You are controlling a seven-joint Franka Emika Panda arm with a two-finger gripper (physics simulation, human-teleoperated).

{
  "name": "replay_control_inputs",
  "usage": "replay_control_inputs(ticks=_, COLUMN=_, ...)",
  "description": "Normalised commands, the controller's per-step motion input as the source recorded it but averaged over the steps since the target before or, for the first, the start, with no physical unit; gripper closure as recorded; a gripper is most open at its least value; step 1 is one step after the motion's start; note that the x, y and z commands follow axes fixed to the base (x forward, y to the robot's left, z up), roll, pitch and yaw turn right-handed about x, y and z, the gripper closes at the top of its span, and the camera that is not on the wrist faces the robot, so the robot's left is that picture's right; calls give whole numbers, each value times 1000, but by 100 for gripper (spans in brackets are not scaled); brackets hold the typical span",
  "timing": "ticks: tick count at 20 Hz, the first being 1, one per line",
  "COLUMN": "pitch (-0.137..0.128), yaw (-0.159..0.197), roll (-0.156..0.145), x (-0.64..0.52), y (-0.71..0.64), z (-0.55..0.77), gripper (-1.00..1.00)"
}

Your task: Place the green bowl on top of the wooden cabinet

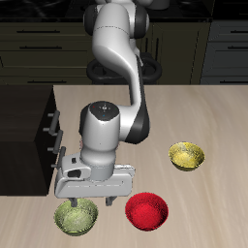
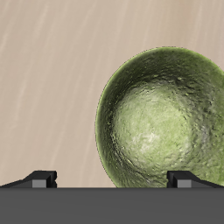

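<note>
The exterior view takes in part of the table (image 1: 194, 107): the green bowl (image 1: 76, 217) sits close to the table's front edge, just under the gripper (image 1: 94, 200), with the red bowl (image 1: 146, 211) beside it and the yellow bowl (image 1: 187, 155) farther back and well apart from both. The wooden cabinet (image 1: 27, 136) stands at the table's side, behind the green bowl, its silver handles (image 1: 53, 121) facing the arm; its top is bare. The wrist view shows none of these neighbours, only the green bowl (image 2: 162, 118) upright on the pale wood (image 2: 52, 79), with its mottled yellowish inside empty. The red and yellow bowls look empty as well. In that close view the two fingertips (image 2: 42, 178) stand wide apart above the bowl, one over its rim and one off to the side, holding nothing.
</note>
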Motion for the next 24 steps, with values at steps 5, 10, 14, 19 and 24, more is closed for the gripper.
replay_control_inputs(ticks=5, pitch=7, yaw=3, roll=5, x=-1, y=-24, z=-89, gripper=-100)
replay_control_inputs(ticks=10, pitch=14, yaw=-46, roll=11, x=-2, y=58, z=-149, gripper=100)
replay_control_inputs(ticks=14, pitch=3, yaw=-27, roll=17, x=-65, y=61, z=11, gripper=100)
replay_control_inputs(ticks=19, pitch=5, yaw=-18, roll=26, x=-56, y=64, z=3, gripper=100)
replay_control_inputs(ticks=24, pitch=0, yaw=8, roll=-6, x=-68, y=-42, z=0, gripper=100)
